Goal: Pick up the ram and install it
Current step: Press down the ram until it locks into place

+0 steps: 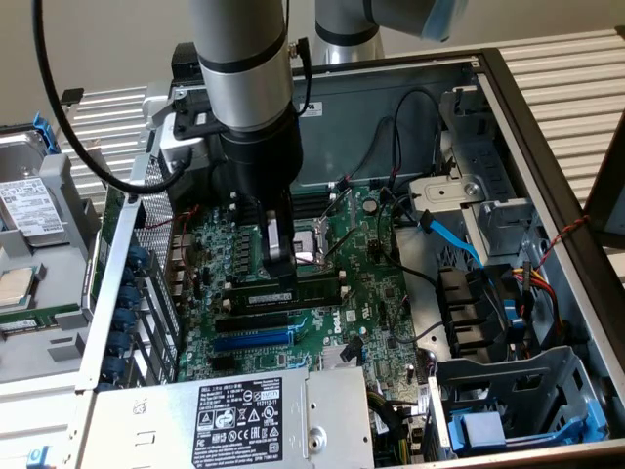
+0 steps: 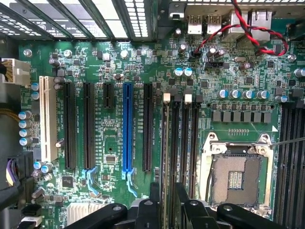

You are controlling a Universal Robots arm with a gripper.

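Note:
The ram (image 1: 314,290), a long dark stick with a small white label, stands on edge along a memory slot on the green motherboard (image 1: 376,293). My gripper (image 1: 277,276) comes straight down onto it and is shut on its top edge near its middle. In the wrist view the ram (image 2: 166,152) shows edge-on as a thin strip over the outermost of the memory slots (image 2: 185,143), and the black fingertips (image 2: 155,198) of the gripper (image 2: 167,202) sit close on either side of it. How deep it sits in the slot I cannot tell.
The long blue expansion slot (image 2: 127,129) and black slots lie beside the memory slots, and the open CPU socket (image 2: 236,176) lies on the other side. Black and blue cables (image 1: 449,239) hang at the exterior view's right. A power supply (image 1: 239,415) stands at the case's near edge.

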